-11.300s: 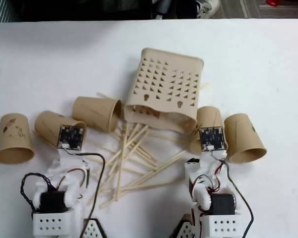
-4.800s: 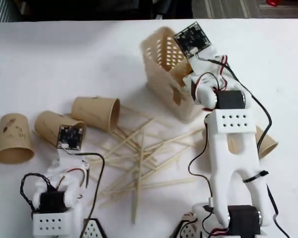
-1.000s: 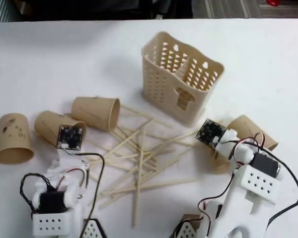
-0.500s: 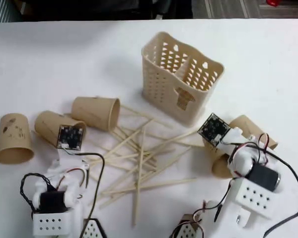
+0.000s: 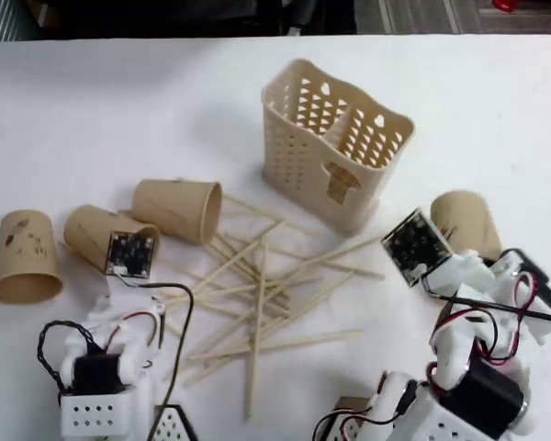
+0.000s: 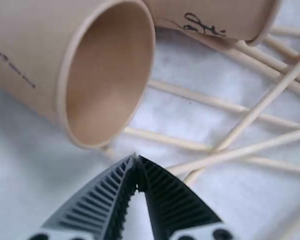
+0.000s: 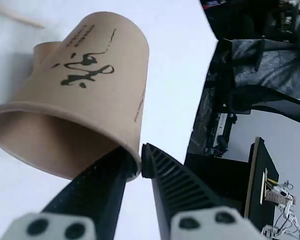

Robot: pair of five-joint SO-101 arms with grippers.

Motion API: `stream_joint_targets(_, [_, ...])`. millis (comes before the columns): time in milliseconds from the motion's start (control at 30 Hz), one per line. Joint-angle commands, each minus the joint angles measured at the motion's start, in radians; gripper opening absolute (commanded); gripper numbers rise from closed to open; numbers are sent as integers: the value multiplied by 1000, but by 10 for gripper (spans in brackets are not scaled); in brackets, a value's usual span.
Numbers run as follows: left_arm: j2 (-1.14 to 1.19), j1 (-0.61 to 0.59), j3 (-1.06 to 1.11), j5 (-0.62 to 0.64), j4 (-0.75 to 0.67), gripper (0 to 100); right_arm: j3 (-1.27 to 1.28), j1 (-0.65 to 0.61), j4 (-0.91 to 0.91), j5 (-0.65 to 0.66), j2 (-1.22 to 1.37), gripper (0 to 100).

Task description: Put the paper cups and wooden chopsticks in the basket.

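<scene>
Paper cup rim pinched between right fingers; cup near basket, outside it. Left fingers closed, empty, by second cup on desk. Risk: thin rim grip buckles, cup drops mid-carry.

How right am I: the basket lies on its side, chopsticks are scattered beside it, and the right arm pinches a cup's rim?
Nearly. The basket stands upright, as the high view shows. The chopsticks are scattered beside it, and the right gripper pinches the rim of a cup.

Bright, even light; soft shadows
</scene>
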Motion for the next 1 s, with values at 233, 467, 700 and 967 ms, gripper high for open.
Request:
stream_joint_targets(233, [5, -5, -3, -8, 5, 25, -454, -44, 76, -305, 312, 19])
stream_joint_targets(467, [5, -5, -3, -8, 5, 25, -858, -177, 285, -499, 668, 19])
stream_joint_targets(700, [5, -5, -3, -8, 5, 25, -1194, -318, 429, -677, 947, 19])
stream_joint_targets(967, [5, -5, -3, -8, 5, 25, -1289, -383, 429, -773, 1067, 19])
